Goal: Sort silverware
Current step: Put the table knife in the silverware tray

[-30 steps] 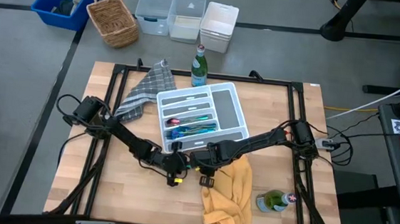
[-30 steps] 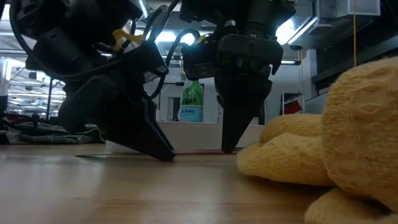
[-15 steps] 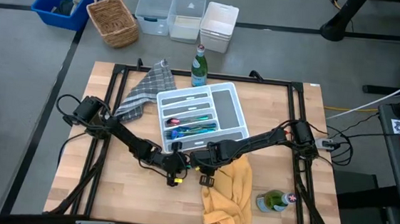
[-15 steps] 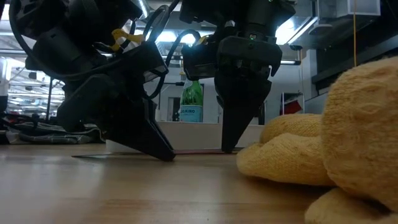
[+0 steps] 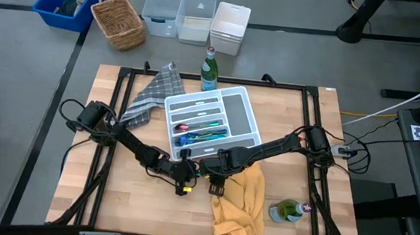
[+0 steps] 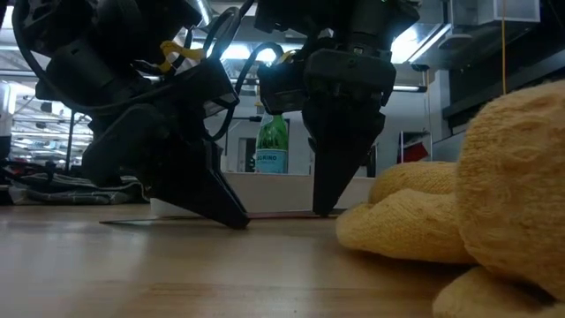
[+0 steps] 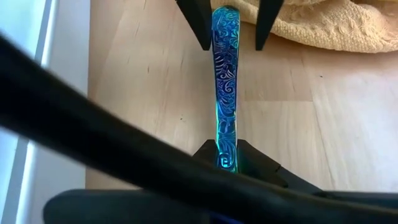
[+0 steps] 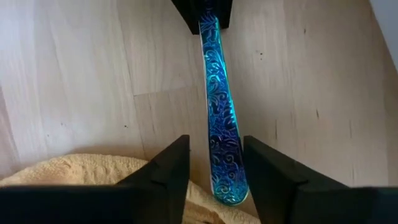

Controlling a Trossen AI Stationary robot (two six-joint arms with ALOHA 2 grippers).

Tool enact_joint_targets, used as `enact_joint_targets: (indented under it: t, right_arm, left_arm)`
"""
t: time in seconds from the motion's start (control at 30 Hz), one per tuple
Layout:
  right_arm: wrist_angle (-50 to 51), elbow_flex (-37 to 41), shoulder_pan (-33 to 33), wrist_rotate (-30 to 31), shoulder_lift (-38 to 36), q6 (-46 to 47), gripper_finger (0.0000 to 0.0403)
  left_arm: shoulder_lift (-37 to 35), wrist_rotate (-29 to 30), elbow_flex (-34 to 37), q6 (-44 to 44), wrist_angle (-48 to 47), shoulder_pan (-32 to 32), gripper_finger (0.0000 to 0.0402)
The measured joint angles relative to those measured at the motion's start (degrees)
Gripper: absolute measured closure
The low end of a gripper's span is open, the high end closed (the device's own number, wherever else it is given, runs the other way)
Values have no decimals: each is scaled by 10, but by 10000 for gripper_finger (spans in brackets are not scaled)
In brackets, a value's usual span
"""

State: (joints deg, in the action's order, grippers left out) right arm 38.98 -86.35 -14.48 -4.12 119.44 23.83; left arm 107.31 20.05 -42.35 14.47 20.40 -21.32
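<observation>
blue engraved silverware handle point(image 8: 219, 134) held in left gripper, more pieces point(image 5: 201, 128) in tray

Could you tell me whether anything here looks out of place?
Yes: a green bottle stands upright near the yellow cloth, while another bottle stands upright behind the white tray.

A grey floor point(image 5: 23, 103) surrounds the wooden table point(image 5: 128, 201), with dark seams crossing it. At the upper left of the high view sit a blue bin point(image 5: 65, 1) and a wicker basket point(image 5: 118, 22); beside them, top centre, stand three plastic boxes point(image 5: 195, 17). A black stand base point(image 5: 386, 22) fills the upper right. In the low view, ceiling lights point(image 6: 415, 35) glare at upper right, and cluttered benches point(image 6: 35, 181) lie far left.
</observation>
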Motion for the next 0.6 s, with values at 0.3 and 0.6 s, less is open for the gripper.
enact_joint_targets:
  t: [0.3, 0.6]
  right_arm:
    - [32, 0, 2, -4, -20, 4, 241]
    - [57, 0, 2, 72, -91, 3, 240]
  left_arm:
    - [0, 1, 0, 6, 7, 0, 367]
    - [2, -2, 0, 31, 37, 0, 363]
